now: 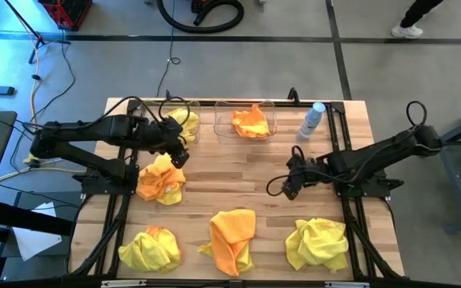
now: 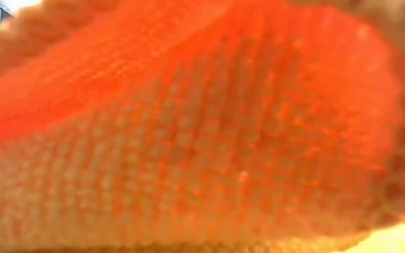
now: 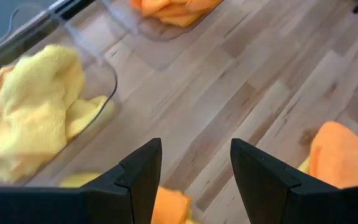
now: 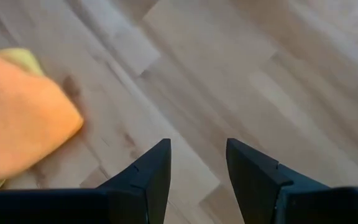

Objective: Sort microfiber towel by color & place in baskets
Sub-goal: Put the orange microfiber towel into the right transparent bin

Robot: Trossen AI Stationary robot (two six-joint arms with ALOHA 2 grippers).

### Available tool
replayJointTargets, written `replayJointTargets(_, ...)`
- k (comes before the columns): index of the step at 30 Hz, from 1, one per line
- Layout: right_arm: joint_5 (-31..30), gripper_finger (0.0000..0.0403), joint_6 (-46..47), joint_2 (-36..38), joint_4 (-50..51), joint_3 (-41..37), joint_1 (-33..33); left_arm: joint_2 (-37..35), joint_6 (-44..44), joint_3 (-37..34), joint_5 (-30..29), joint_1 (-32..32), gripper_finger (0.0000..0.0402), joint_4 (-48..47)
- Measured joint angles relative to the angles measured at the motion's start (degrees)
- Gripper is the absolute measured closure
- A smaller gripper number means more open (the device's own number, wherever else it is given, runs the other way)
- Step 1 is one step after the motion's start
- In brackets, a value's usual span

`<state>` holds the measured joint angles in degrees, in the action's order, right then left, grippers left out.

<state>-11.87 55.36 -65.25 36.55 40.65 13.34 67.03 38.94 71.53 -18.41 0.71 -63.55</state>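
Both end effectors hang spread and empty: the left end effector (image 1: 181,152) beside the left basket (image 1: 184,122) holding a yellow towel (image 1: 187,122), the right end effector (image 1: 292,186) over bare surface (image 1: 238,180). The right basket (image 1: 246,120) holds an orange towel (image 1: 253,122). Four heaps of loose towels lie on the surface, most mixing orange and yellow.

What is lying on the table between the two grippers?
In the high view, only bare wood lies between the left gripper and the right gripper; both are open and empty, and no towel sits there.
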Motion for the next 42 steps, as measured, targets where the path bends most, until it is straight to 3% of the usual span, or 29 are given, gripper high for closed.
replayJointTargets(8,3.69,0.0254,-2.54,0.57,-6.97,-5.56,-0.1,5.64,16.38,2.14,1.2,-2.41,0.0221,-17.74)
replayJointTargets(13,5.18,0.0254,-4.88,0.57,-7.64,-5.89,-0.17,8.99,19.38,1.83,5.06,-2.41,0.0221,-26.51)
replayJointTargets(19,6.52,0.0254,-6.84,0.57,-8.21,-5.89,-0.17,9.5,14.85,-6.69,10.29,-2.28,0.0221,-19.55)
replayJointTargets(33,9.12,0.0254,-11.53,0.55,-8.24,-5.89,-0.17,9.5,21.41,-30.09,13.92,-1.37,0.0223,-0.27)
replayJointTargets(37,9.12,0.0254,-12.36,0.55,-8.24,-5.89,-0.17,9.48,24.58,-31.34,13.99,-1.45,0.0265,0.26)
replayJointTargets(42,9.23,0.0254,-12.36,0.55,-8.22,-5.89,-0.17,9.48,25.49,-27.81,14.4,-1.66,0.0385,-0.57)
